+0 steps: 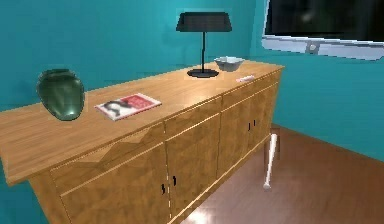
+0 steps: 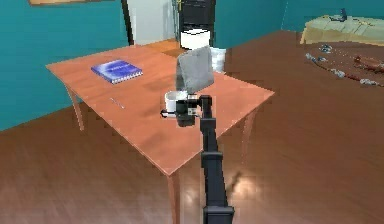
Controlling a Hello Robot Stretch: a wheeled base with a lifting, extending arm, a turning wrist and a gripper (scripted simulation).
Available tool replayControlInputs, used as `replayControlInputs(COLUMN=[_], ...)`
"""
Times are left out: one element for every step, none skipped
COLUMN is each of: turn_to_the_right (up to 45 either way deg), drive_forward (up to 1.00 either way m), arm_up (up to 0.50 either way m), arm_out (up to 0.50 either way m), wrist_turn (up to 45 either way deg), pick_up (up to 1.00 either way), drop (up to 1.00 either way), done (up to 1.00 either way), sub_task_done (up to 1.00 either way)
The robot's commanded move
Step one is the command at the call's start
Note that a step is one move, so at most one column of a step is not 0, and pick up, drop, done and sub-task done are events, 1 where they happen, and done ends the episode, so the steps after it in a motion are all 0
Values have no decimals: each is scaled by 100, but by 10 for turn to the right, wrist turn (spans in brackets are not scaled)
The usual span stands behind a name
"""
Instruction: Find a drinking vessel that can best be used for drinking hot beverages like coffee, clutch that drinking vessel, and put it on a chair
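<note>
Mug (image 2: 174,99), white, stood near the middle of the table (image 2: 115,110) in the arm side view. The gripper (image 2: 180,111) was right at it on the side nearer the camera, at the end of the arm (image 2: 213,170). With the mug resting on the tabletop there, I could not tell whether the claw held anything or whether it touched the mug. A grey box (image 2: 196,68) stood just behind the mug. A blue book (image 2: 117,70) lay well apart, toward the table's far left corner. Small things (image 2: 345,65) lay scattered on the floor at upper right.

The forward view showed a wooden sideboard (image 1: 200,130) against a teal wall. On it were a green vase (image 1: 62,93), a magazine (image 1: 127,105), a black lamp (image 1: 203,40) and a bowl (image 1: 229,63). A bat (image 1: 270,162) leaned against its right end.
</note>
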Motion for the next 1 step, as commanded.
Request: replayControlInputs(turn_to_the_right=[0], drive_forward=[0], arm_up=[22], arm_out=[0], wrist_turn=[0], pick_up=[0], drop=[0], done=[0], sub_task_done=[0])
